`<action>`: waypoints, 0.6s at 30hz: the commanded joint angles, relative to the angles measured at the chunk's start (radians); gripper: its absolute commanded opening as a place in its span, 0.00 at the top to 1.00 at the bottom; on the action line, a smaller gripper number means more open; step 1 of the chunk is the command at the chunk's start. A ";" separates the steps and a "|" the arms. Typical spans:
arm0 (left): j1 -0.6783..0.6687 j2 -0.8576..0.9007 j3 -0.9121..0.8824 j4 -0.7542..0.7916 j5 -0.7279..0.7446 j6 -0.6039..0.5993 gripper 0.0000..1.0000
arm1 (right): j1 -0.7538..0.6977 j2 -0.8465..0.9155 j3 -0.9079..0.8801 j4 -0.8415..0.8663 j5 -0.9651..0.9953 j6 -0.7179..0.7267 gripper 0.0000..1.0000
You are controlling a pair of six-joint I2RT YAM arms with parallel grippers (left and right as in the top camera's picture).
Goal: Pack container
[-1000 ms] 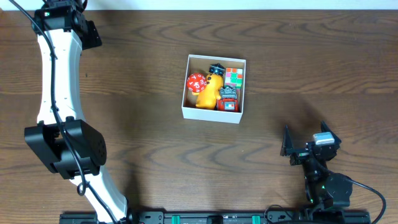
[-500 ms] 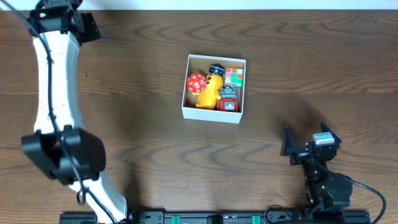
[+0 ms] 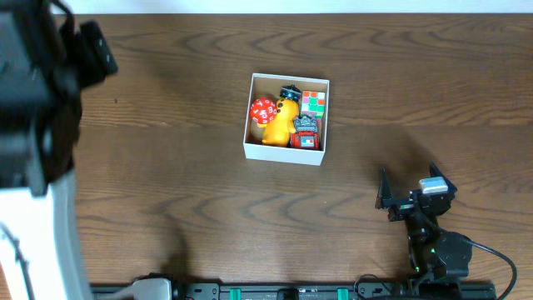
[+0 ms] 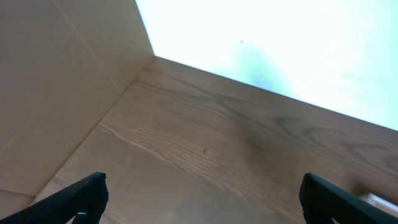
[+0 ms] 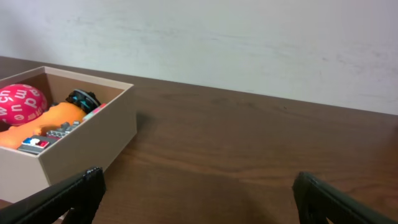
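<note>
The container (image 3: 281, 152), a square shallow white box with a brown inside, sits at the table's middle. It holds a red numbered ball (image 3: 261, 110), a yellow-orange toy (image 3: 280, 125), a colour cube (image 3: 314, 102) and a small red toy (image 3: 306, 138). My right gripper (image 3: 408, 193) is open and empty at the front right, well apart from the box. In the right wrist view the container (image 5: 87, 140) lies left of the open fingers (image 5: 199, 199). My left arm (image 3: 37, 100) looms large and blurred at the far left. Its gripper (image 4: 202, 199) is open and empty above bare table.
The dark wooden table (image 3: 183, 192) runs to a white wall at the back. In the left wrist view a tan panel (image 4: 56, 81) stands at the left and a white corner (image 4: 379, 200) shows at the right edge. A black rail (image 3: 275, 292) runs along the front.
My left arm has risen toward the overhead camera and swung left, now filling the left edge. The right arm and the container have not moved.
</note>
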 commanded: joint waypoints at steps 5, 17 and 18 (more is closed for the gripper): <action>-0.015 -0.238 -0.150 0.005 0.106 -0.009 0.02 | 0.009 -0.007 -0.002 -0.004 0.010 -0.012 0.01; -0.015 -0.719 -0.904 0.559 0.116 -0.009 0.02 | 0.009 -0.007 -0.002 -0.004 0.010 -0.012 0.01; -0.015 -0.755 -0.981 0.634 0.116 -0.009 0.02 | 0.009 -0.007 -0.002 -0.004 0.010 -0.012 0.01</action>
